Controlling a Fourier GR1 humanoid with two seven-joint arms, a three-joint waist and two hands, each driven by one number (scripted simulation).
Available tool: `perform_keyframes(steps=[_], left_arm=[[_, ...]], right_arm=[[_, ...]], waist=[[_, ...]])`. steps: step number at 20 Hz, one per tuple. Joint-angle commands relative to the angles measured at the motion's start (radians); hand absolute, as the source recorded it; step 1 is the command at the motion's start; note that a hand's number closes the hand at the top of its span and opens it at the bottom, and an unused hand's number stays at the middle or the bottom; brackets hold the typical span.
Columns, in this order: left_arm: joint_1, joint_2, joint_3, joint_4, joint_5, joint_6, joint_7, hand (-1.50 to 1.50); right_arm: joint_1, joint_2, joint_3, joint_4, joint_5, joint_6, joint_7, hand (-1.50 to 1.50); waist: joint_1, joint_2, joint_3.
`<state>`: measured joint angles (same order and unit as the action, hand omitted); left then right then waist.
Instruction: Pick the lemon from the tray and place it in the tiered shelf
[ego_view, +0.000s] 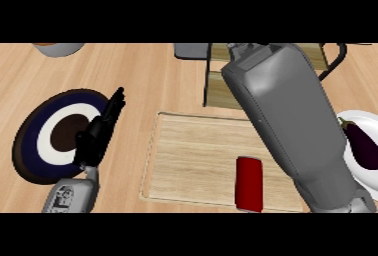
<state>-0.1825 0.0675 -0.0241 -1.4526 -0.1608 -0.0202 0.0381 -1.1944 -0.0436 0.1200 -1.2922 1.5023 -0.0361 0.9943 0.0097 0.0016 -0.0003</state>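
Head view: we see tray (184, 165) holding red block (249, 183); white plate (365, 175) holding eggplant (362, 144); left hand (96, 135) fingers straight; right hand's state hidden at tiered shelf (221, 85).

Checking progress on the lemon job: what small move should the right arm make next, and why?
Probably let go in the tiered shelf, then draw back. The right forearm stretches over the tray to the shelf, hiding its hand, and no lemon shows on the tray. The left hand rests open over the plate.

Your right arm (295, 125) hides much of the shelf (221, 90). You can't see the right hand or the lemon.
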Motion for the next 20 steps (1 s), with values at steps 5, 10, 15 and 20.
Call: perform_keyframes(steps=[5, 10, 15, 20], left_arm=[[0.031, -0.008, -0.007, -0.007, 0.005, -0.006, -0.030, 0.00], [0.023, -0.002, 0.003, 0.026, 0.010, -0.017, -0.048, 0.00], [0.032, -0.008, 0.003, 0.003, 0.009, -0.011, -0.029, 0.00], [0.001, 0.012, 0.020, 0.012, 0.007, -0.012, -0.011, 0.00]], right_arm=[[0.034, -0.032, -0.162, 0.025, -0.108, -0.350, -0.077, 1.50], [0.064, -0.013, -0.186, 0.131, -0.152, -0.484, -0.160, 1.50], [0.073, -0.048, -0.215, 0.184, -0.212, -0.520, -0.241, 1.50], [0.108, -0.118, -0.227, 0.214, -0.029, -0.383, -0.055, 1.50]], waist=[[0.011, 0.005, 0.001], [0.004, 0.002, 0.000], [0.001, 0.000, 0.000], [-0.013, -0.005, -0.001]])
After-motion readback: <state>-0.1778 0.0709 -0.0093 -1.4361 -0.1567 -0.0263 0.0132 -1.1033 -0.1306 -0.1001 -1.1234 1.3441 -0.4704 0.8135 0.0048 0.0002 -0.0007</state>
